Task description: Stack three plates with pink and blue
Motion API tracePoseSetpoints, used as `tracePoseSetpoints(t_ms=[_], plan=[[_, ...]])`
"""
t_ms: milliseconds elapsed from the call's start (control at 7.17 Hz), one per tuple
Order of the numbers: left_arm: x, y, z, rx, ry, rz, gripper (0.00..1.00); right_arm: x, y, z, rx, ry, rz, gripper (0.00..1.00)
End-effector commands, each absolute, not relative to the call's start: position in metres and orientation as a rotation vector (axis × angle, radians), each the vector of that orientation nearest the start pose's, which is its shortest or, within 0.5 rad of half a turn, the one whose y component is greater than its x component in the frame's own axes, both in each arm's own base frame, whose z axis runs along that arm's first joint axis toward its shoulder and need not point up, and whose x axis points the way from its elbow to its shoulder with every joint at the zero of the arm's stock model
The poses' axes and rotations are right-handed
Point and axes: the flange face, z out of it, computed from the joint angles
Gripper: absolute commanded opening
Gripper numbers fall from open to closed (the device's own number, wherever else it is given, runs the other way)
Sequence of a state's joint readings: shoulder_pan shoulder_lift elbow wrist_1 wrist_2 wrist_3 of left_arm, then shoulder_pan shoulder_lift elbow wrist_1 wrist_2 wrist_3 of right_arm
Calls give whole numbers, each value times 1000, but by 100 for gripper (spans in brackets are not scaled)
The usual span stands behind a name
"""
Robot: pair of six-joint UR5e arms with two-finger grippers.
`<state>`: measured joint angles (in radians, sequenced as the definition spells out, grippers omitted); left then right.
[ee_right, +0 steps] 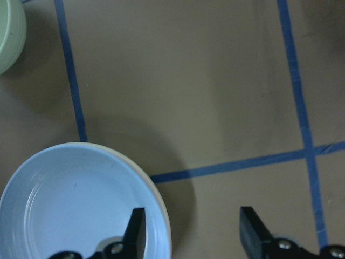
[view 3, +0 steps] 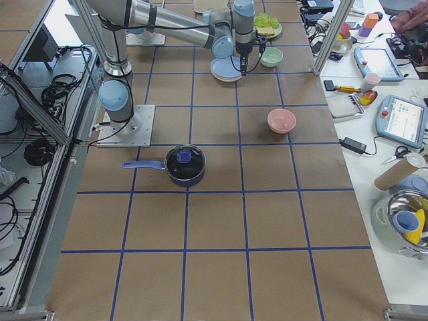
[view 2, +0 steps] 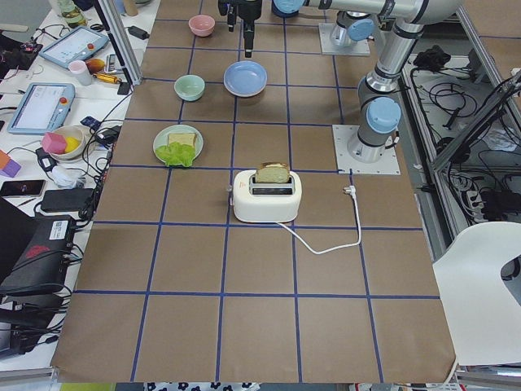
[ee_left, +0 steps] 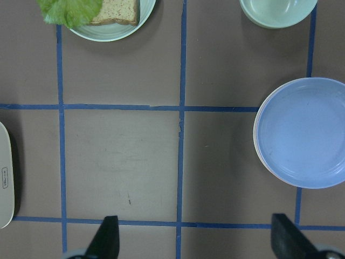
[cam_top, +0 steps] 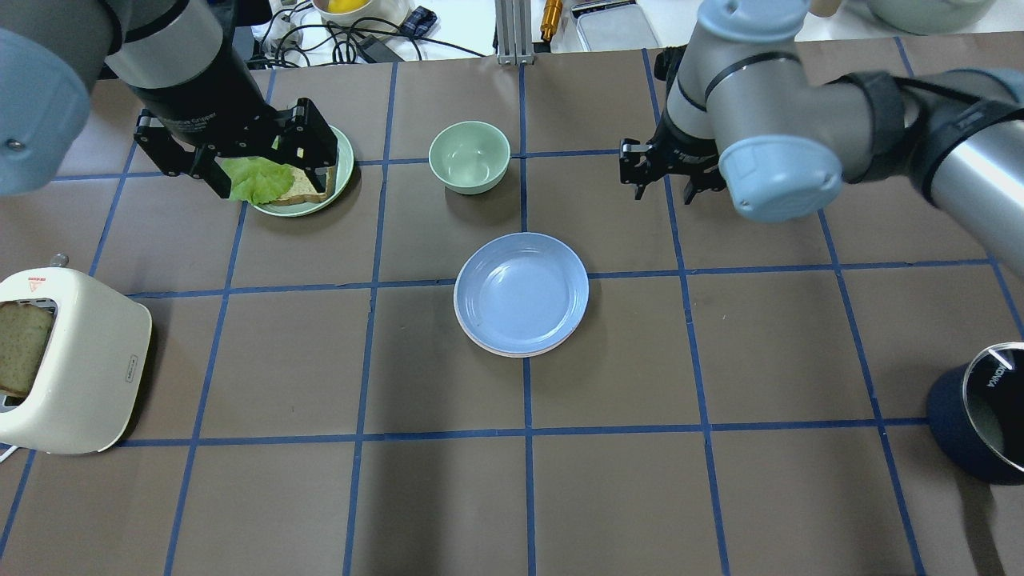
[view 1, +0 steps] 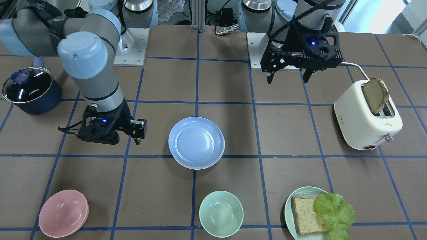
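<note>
A light blue plate [view 1: 196, 141] lies on top of a stack at the table's middle, also in the overhead view [cam_top: 522, 292]. A pale rim [cam_top: 500, 350] of a plate under it shows at the near edge; the pink and cream-white plates are otherwise hidden. My right gripper [view 1: 128, 138] is open and empty, hovering just beside the stack; its wrist view shows the blue plate [ee_right: 75, 205] under one finger. My left gripper [view 1: 288, 79] is open and empty, held high and away from the stack, and its wrist view shows the blue plate [ee_left: 302, 132] at the right.
A mint-green bowl [view 1: 221, 213] and a pink bowl [view 1: 62, 213] stand on the operators' side. A pale green plate [view 1: 293, 206] holds bread and lettuce. A cream toaster [view 1: 367, 116] with a bread slice is on my left, a dark lidded pot [view 1: 30, 90] on my right.
</note>
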<state>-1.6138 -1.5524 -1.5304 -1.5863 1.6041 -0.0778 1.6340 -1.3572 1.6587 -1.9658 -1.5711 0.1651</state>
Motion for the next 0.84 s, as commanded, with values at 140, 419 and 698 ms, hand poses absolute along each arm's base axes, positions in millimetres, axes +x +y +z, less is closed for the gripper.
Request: tracePoseSetpoints(t_ms=[140,419,698], plan=[[-151,-482,516,-56,3111,-72,100,141,-553,468,-60,3201,-35,70],[-150,-482,517,-58,3114,-74,100,133,-524,495,-257,3186,-74,74],[-150,-482,519,-58,3114,-81,100,123,-522,495,-318,3172,-48,96]])
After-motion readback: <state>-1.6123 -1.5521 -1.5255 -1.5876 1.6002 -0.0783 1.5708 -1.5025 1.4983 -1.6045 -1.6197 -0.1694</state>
